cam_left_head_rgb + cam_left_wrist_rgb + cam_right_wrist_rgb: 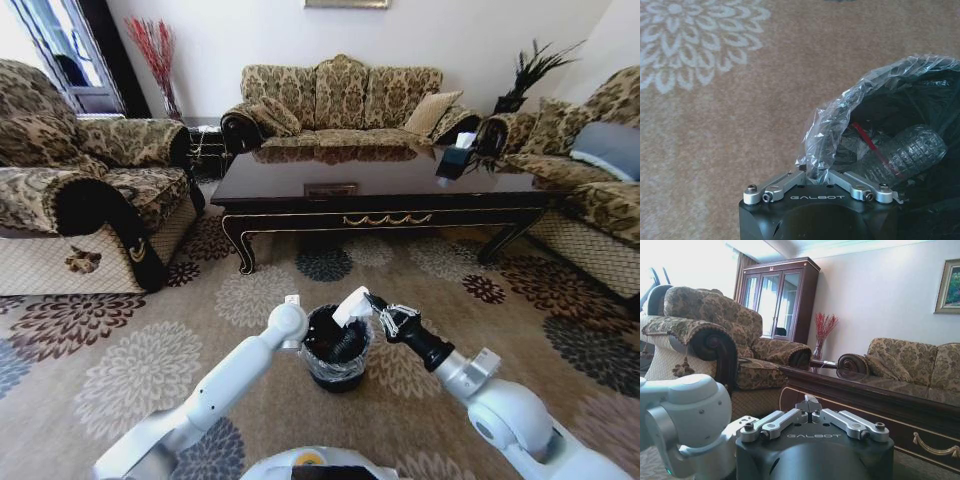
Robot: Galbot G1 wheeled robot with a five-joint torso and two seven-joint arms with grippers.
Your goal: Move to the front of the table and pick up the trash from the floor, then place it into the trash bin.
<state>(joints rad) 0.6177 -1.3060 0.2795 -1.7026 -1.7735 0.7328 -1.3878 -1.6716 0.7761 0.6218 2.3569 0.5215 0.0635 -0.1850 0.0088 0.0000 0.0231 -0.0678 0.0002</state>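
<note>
One trash bin (336,352) stands on the carpet, and one crushed plastic bottle (905,152) lies inside it. Two grippers show: the left gripper (816,176) at the bin's rim and the right gripper (372,299) above the bin. There is one table (380,205) with one tissue box (455,160) on it, one sofa (340,105) behind it, one armchair (70,190) to the left, and one wooden cabinet (775,300).

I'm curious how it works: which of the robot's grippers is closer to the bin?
Left. The left gripper is at the bin rim, pinching its liner; the right gripper is well above the rim.
</note>
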